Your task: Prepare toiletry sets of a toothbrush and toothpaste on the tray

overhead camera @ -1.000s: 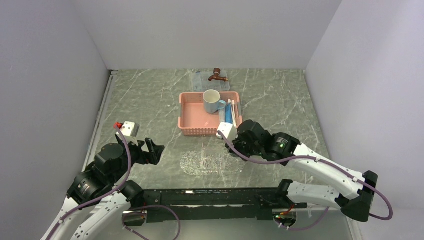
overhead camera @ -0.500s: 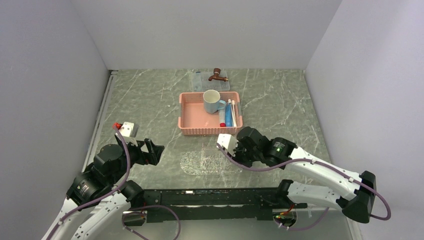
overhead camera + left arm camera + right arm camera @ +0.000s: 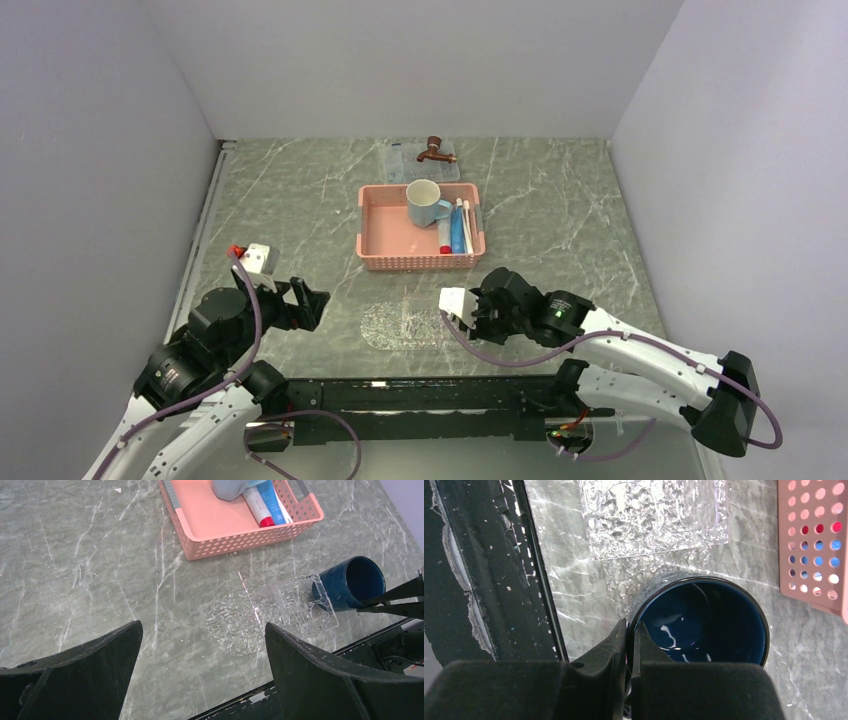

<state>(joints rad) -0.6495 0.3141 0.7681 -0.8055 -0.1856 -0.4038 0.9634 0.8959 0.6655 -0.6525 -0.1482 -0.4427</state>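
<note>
The small clear tray (image 3: 420, 325) lies on the table in front of the arms and has nothing in it; it also shows in the left wrist view (image 3: 280, 615) and the right wrist view (image 3: 654, 515). A light-blue toothpaste tube (image 3: 457, 232) and pale toothbrushes (image 3: 467, 222) lie in the pink basket (image 3: 400, 262). My right gripper (image 3: 630, 635) is shut on the rim of a dark blue mug (image 3: 704, 615), held tilted at the tray's right end (image 3: 350, 582). My left gripper (image 3: 202, 650) is open and empty, left of the tray.
A light-blue mug (image 3: 424, 203) and a red-capped tube (image 3: 257, 507) are also in the basket. A brown tap-shaped piece (image 3: 435, 150) sits on a larger clear tray (image 3: 400, 162) at the back. The black mounting rail (image 3: 420, 390) runs just in front of the tray.
My right arm has drawn back from the basket's front right corner toward the near edge, carrying the dark blue mug to the tray's right end. The left arm has not moved.
</note>
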